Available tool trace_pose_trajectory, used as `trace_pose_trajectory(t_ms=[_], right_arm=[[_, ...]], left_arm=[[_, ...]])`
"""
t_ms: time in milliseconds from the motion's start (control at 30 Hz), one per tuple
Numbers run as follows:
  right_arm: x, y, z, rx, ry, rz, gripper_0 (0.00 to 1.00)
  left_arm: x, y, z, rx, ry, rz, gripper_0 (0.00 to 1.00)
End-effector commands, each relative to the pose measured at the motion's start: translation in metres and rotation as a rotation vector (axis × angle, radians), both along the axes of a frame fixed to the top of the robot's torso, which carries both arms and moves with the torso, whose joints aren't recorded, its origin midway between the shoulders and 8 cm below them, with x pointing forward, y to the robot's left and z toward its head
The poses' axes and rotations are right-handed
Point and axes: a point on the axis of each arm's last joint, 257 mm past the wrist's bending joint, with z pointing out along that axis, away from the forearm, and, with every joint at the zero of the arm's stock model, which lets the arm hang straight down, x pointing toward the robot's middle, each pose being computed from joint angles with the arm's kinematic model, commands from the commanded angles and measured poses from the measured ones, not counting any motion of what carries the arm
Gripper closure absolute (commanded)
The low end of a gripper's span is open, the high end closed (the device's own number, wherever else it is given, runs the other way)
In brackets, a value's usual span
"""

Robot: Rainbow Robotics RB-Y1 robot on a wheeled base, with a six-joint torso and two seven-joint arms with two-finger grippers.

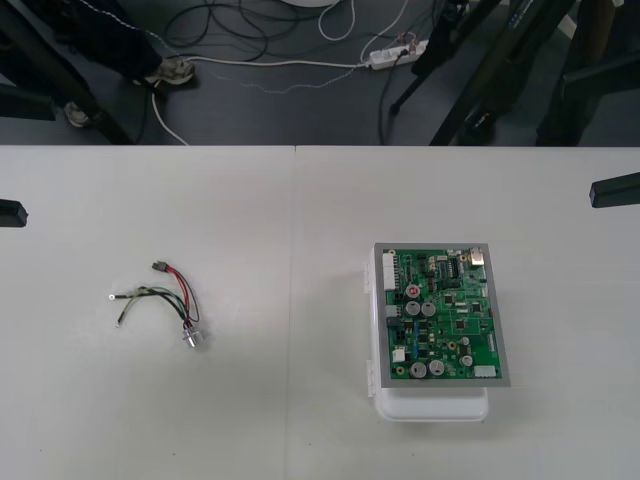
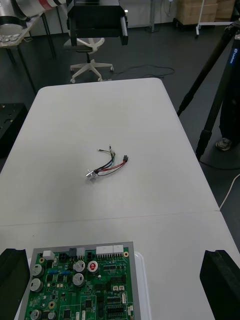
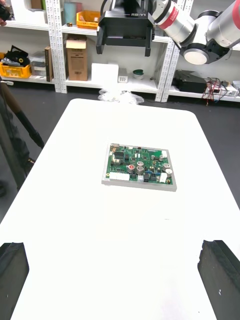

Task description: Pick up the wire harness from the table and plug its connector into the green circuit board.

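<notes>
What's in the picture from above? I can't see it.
A small wire harness lies on the left of the light table, apart from the green circuit board on its white base. The left gripper and right gripper wait at the sides.

Overhead first: the front camera hangs high and stares steeply down at the table (image 1: 300, 420), with a strip of floor along the far edge. Now the right wrist camera: it sits lower at the table's right end, the circuit board (image 2: 80, 287) close beneath it, looking across past the wire harness (image 2: 107, 167) to the left gripper (image 2: 97, 35) opposite. The left wrist camera faces back the other way, board at mid-distance, right gripper (image 3: 125, 42) beyond. All three views share the board.
</notes>
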Motion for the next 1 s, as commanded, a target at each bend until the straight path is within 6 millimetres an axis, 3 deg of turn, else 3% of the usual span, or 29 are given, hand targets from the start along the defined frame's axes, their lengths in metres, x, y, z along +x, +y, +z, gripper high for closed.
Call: trace_pose_trajectory(t_ms=[33, 400, 433, 733, 1000], right_arm=[[-0.001, -0.002, 0.006, -0.042, -0.004, -0.010, 0.00], [-0.001, -0.002, 0.006, -0.042, -0.004, -0.010, 0.00], [-0.001, -0.002, 0.006, -0.042, -0.004, -0.010, 0.00], [-0.001, -0.002, 0.006, -0.042, -0.004, -0.010, 0.00], [-0.001, -0.002, 0.006, -0.042, -0.004, -0.010, 0.00]], left_arm=[[0.005, -0.002, 0.017, -0.028, -0.104, 0.010, 0.00], [0.005, -0.002, 0.017, -0.028, -0.104, 0.010, 0.00], [0.004, 0.002, -0.016, -0.062, -0.006, 0.025, 0.00], [-0.001, 0.004, -0.016, -0.070, 0.009, 0.020, 0.00], [-0.006, 0.019, -0.029, 0.057, 0.066, 0.055, 0.00]])
